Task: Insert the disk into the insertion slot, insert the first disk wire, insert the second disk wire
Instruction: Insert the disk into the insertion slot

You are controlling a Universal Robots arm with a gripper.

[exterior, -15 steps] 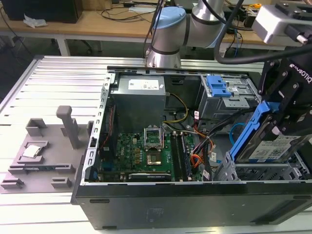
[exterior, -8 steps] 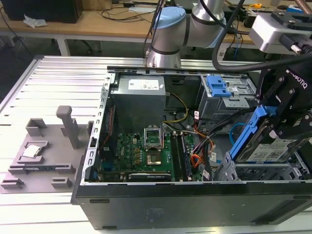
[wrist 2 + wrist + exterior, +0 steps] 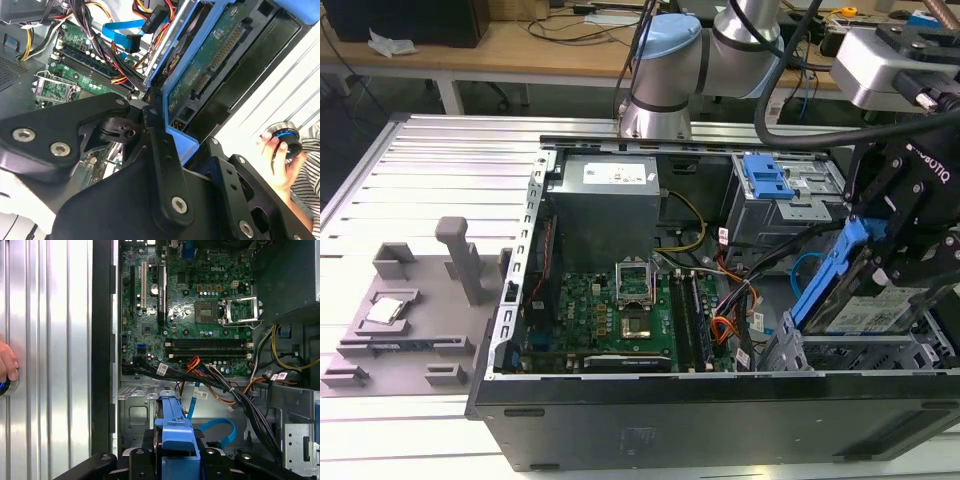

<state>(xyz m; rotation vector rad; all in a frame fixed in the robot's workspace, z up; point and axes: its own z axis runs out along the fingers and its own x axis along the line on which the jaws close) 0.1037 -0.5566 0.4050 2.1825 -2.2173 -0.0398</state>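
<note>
Ribbed aluminium table and workbench behind are seen in the exterior view. At four o'clock the disk is held tilted over the insertion slot, the gripper clamped on its blue caddy. In the second wrist view its circuit board is exposed. It is judged rigid, shock-sensitive and best held by the frame. In the first wrist view the second disk wire is seen looped nearby.

The gripper clamps the disk by its blue caddy, with black fingers pressed against either side. It sits over grey sheet metal inside the open computer case. The second disk wire loops just beside the caddy. Beyond it lie a black cable bundle and the green motherboard. A hand rests on the ribbed table outside the case wall.
</note>
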